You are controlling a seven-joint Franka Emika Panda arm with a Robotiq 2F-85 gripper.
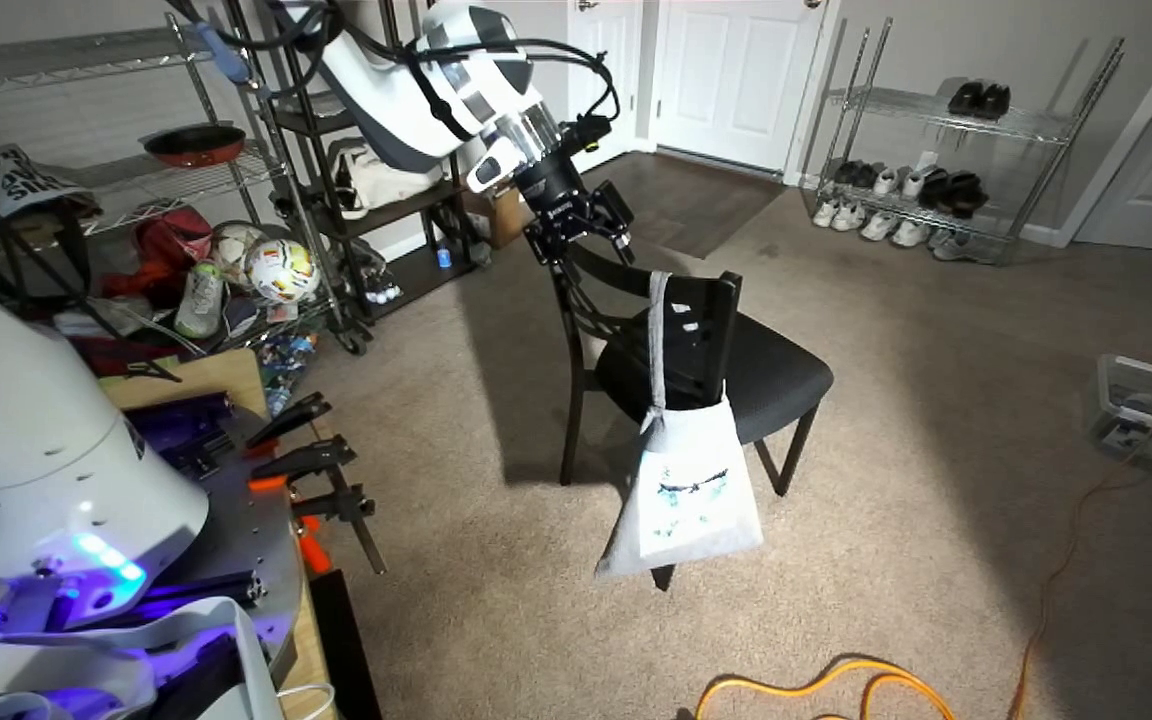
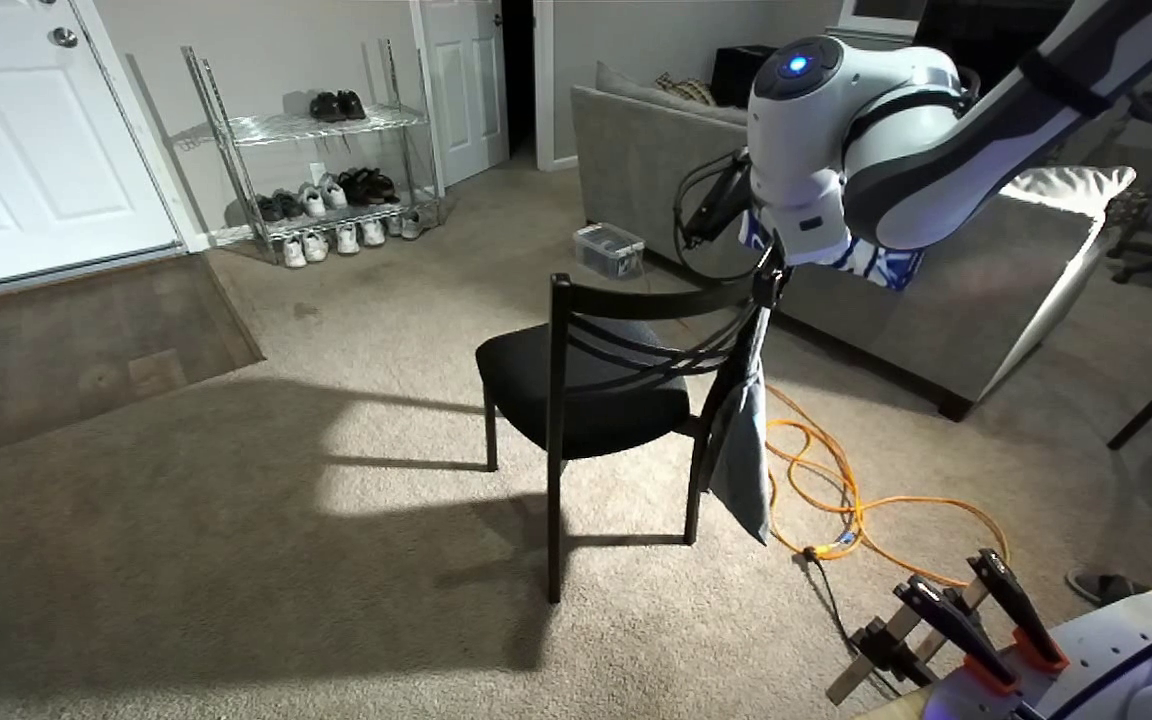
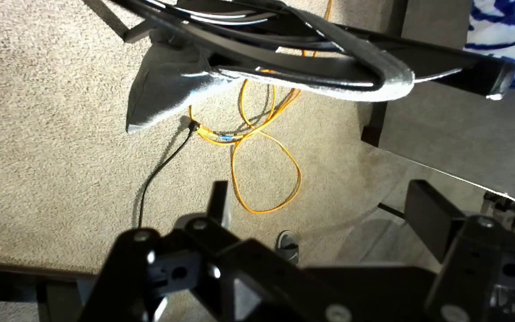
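"How does the gripper (image 3: 320, 192) stand?"

"Its fingers (image 3: 432, 219) are spread far apart, and they have hold of nothing."

"What's nearest?"

"The backrest (image 3: 311, 67) of a black dining chair (image 1: 766, 370). In the wrist view it lies just beyond the fingers, apart from them."

"Anything hanging there?"

"A gray tote bag (image 1: 691, 490), down the back of the chair, its strap (image 1: 657, 340) looped over the top rail (image 2: 656, 303) near one end. A pale printed panel (image 1: 681, 525) with blue-green marks shows in an exterior view."

"What's on the carpet (image 1: 896, 540)?"

"An orange extension cord (image 3: 251, 132), lying in loops, with a black cord (image 3: 155, 172) joined to it. Farther off, a clear plastic bin (image 2: 608, 250) stands near a gray sofa (image 2: 646, 150)."

"And farther back?"

"A wire shoe rack (image 1: 901, 103) with dark shoes (image 1: 981, 98) on top and more pairs (image 1: 911, 232), light and dark, below. On a separate wire shelving unit (image 1: 86, 52) sit a red frying pan (image 1: 196, 148) and, lower down, a patterned soccer ball (image 1: 283, 271)."
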